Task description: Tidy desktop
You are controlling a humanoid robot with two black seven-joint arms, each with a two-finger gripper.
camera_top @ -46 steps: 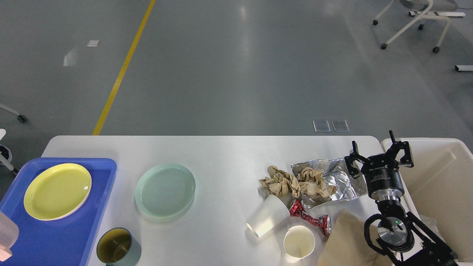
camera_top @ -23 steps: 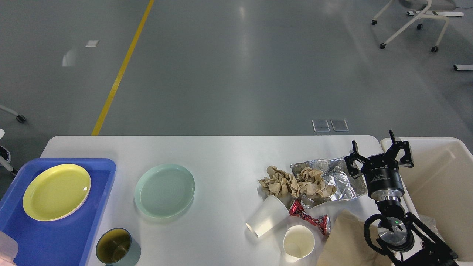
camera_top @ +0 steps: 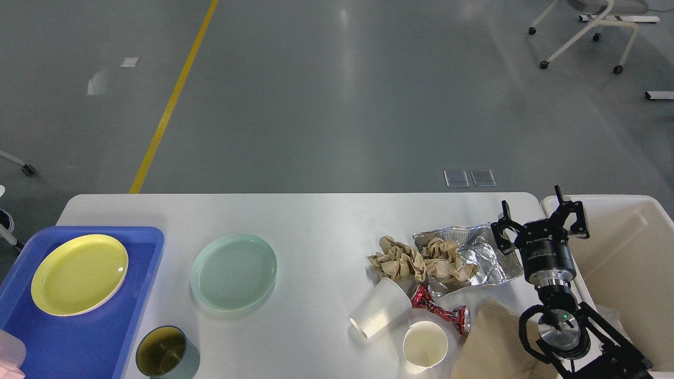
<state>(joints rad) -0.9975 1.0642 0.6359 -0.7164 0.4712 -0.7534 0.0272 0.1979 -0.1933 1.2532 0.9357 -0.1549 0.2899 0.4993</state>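
The white desktop (camera_top: 316, 221) fills the lower part of the head view. My right gripper (camera_top: 533, 206) is open and holds nothing, standing over the desktop's right end between a crumpled foil sheet (camera_top: 487, 258) and the cream bin (camera_top: 626, 252). Crumpled brown paper (camera_top: 416, 260) lies partly on the foil. Below it are a tipped white paper cup (camera_top: 380, 308), an upright paper cup (camera_top: 424, 347), a crushed red can (camera_top: 442, 311) and a brown paper bag (camera_top: 495, 342). My left gripper is out of view.
A blue tray (camera_top: 79, 337) at the left holds a yellow plate (camera_top: 79, 273). A pale green plate (camera_top: 233, 271) lies beside it, and a dark-lined cup (camera_top: 166, 353) stands at the front edge. A pale pink object (camera_top: 9, 358) shows at the bottom left corner.
The pale pink object at the bottom left has sunk lower, almost out of the frame. My right arm and the litter have not moved.
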